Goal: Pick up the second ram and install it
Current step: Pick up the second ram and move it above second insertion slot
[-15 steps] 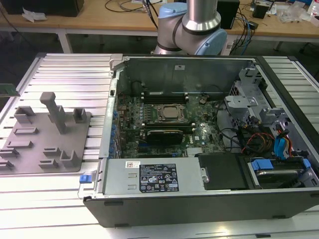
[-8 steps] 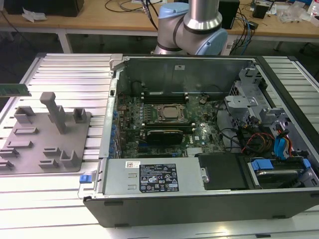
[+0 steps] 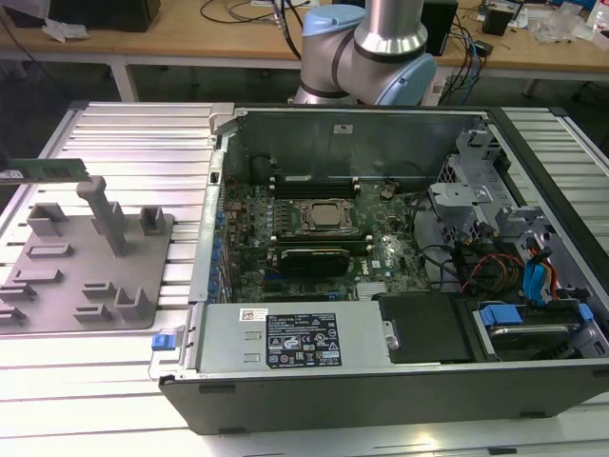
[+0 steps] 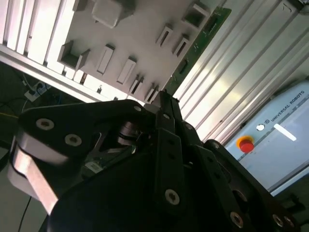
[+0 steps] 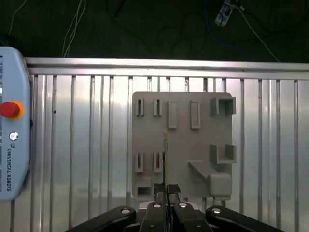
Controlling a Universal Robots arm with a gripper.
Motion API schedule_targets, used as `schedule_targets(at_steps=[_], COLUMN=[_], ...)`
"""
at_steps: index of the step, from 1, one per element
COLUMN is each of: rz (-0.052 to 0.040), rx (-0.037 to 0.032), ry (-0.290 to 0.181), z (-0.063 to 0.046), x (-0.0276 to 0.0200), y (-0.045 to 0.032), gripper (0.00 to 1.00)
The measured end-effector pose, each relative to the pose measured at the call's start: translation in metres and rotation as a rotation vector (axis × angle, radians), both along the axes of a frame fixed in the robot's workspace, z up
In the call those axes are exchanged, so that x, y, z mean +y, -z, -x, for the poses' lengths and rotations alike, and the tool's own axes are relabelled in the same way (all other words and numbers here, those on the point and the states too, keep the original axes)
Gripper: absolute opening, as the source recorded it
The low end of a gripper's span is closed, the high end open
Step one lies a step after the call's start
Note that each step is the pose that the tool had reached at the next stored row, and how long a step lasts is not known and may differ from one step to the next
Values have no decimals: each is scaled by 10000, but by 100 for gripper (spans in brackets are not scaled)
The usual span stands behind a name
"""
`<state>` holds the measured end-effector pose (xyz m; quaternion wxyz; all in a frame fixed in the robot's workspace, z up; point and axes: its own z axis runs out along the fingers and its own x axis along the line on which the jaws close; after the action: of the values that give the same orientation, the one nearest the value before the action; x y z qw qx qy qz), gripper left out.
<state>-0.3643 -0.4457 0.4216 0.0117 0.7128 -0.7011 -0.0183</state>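
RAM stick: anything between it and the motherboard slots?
The gripper holds the RAM stick above the gray tray, outside the computer case. The case wall on the exterior view's left rises between it and the slots by the processor socket. The case is open on top; nothing visible covers the slots.

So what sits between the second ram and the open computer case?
In the exterior view, the grey holder plate with its upright post sits between the second ram and the computer case, on the ribbed metal table.
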Motion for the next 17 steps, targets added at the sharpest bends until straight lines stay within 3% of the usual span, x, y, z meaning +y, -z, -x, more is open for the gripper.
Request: schedule_targets(at_steps=[3,7,13,17], rz=[0,1,-1,0], rx=[0,1,0,0], ry=[0,0,1,1], z=[-2,-89,-328,-573], x=[0,0,1,0], y=[-3,-4,-3,-3], gripper=[9,9,9,9])
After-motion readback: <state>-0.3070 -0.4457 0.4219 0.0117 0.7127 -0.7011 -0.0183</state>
